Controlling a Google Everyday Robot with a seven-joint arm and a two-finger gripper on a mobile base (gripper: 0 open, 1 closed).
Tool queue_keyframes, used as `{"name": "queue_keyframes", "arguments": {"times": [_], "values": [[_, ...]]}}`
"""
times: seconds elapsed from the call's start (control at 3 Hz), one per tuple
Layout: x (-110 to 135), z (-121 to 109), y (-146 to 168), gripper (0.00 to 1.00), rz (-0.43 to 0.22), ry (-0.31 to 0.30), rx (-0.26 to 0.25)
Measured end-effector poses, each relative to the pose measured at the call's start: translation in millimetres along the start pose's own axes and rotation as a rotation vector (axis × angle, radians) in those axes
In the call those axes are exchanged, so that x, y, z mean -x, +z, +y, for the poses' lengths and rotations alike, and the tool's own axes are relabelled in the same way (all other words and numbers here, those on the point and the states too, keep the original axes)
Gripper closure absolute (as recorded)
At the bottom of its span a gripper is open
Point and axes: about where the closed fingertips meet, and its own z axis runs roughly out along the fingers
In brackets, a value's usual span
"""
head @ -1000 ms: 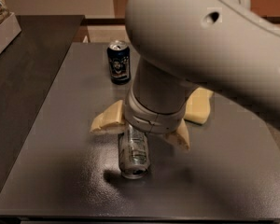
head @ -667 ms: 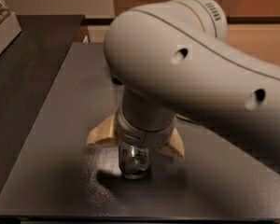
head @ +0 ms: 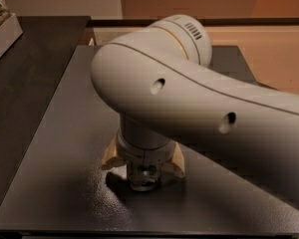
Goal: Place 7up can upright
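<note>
Far left: a pale box (head: 2,31) sat at about 10 o'clock from the gripper, on a dark counter.
Table: a dark, speckled tabletop (head: 55,173) filled the middle of the scene.
Gripper: the gripper (head: 143,170) pointed straight down, low over the table's near half.
7up can: the 7up can (head: 142,184) was directly beneath the gripper at 6 o'clock, only a silvery round end showing, at the table surface.
Grip: the gripper was still wide open, not yet clamped on the can.
Arm: the white arm (head: 204,108) stretched in from 3 o'clock, hiding the table behind it.
</note>
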Motion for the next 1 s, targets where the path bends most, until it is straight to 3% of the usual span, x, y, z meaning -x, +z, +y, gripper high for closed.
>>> {"name": "queue_keyframes", "arguments": {"times": [0.33,0.67,1.0], "values": [[-5.9,1.3,0.2,0.4,-0.004,0.015,0.009],[-16.4,-0.9,-10.9,0.63,-0.002,0.071,-0.003],[-31.9,-6.4,-32.7,0.87,-0.039,0.214,-0.033]]}}
